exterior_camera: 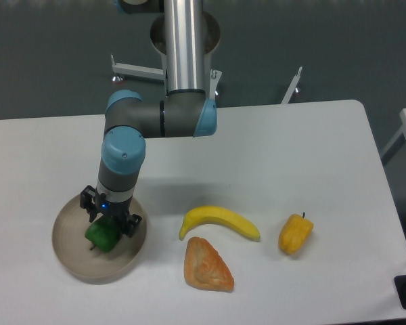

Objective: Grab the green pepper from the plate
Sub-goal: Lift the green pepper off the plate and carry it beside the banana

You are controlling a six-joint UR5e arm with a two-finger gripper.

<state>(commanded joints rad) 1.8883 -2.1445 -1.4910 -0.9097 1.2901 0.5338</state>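
Note:
The green pepper (101,236) is a small glossy bright-green pepper lying on the round beige-grey plate (71,256) at the front left of the table. My gripper (107,229) points down at a slight tilt over the plate, right on top of the pepper. Its dark fingers reach down around the pepper's upper part. The fingers are in view, but I cannot tell whether they press on the pepper. The pepper rests on the plate.
A yellow banana (218,221) lies right of the plate. An orange-brown pastry slice (206,266) lies in front of it. A yellow-orange pepper (295,233) lies further right. The white table (291,156) ends at right and front.

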